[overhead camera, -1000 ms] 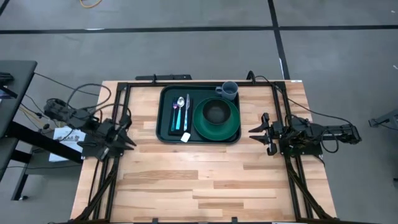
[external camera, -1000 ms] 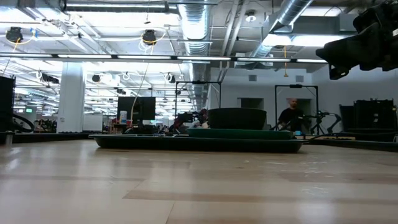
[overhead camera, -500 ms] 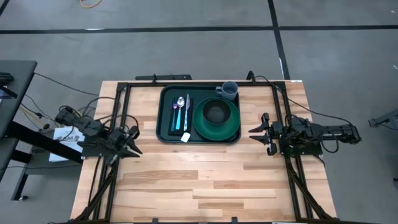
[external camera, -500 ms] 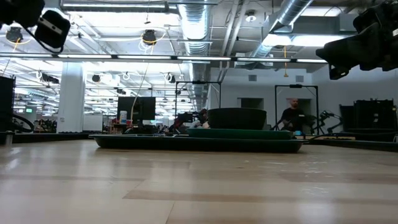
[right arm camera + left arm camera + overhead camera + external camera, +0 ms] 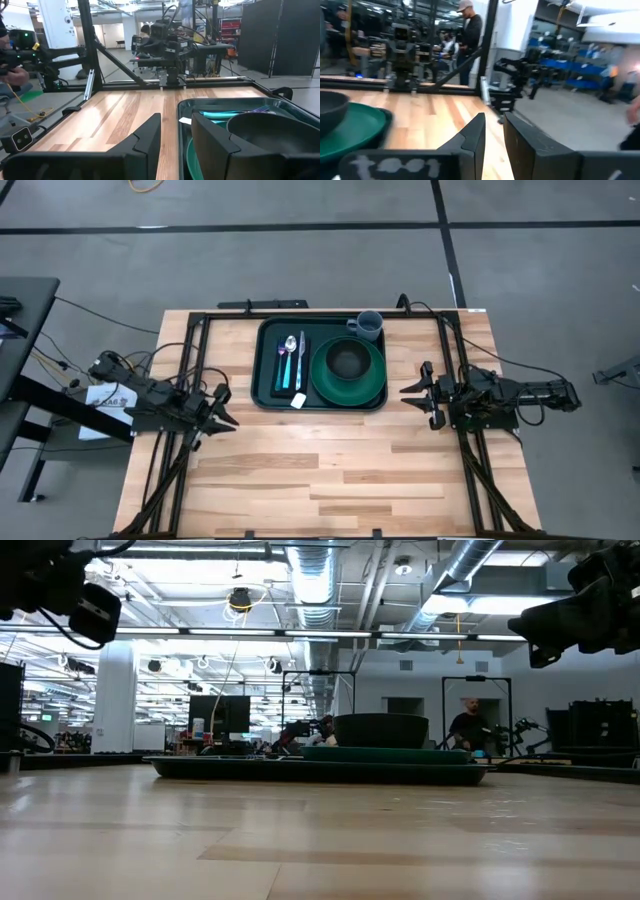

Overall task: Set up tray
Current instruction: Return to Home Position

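The dark green tray (image 5: 268, 385) lies flat at the table's far middle. On it sit a round green plate (image 5: 372, 385) with a dark bowl (image 5: 347, 360) on top, and utensils (image 5: 290, 360) on its left part. A blue-grey mug (image 5: 368, 326) stands at its far right corner. My left gripper (image 5: 228, 420) hovers over the table's left side, left of the tray and nearer, narrowly open (image 5: 494, 131) and touching nothing. My right gripper (image 5: 408, 392) waits right of the tray, open (image 5: 175, 131), also touching nothing.
A small white tag (image 5: 299, 400) lies on the tray's near rim. Black frame rails (image 5: 190, 370) run along the table's left, right and far sides. Bare wood (image 5: 320, 470) fills the near half. A person (image 5: 468, 725) stands in the room beyond the table.
My left gripper has moved toward the table's right, coming in over the table's left part, and its arm has entered the low view at the upper left. The right arm and the tray's things have stayed still.
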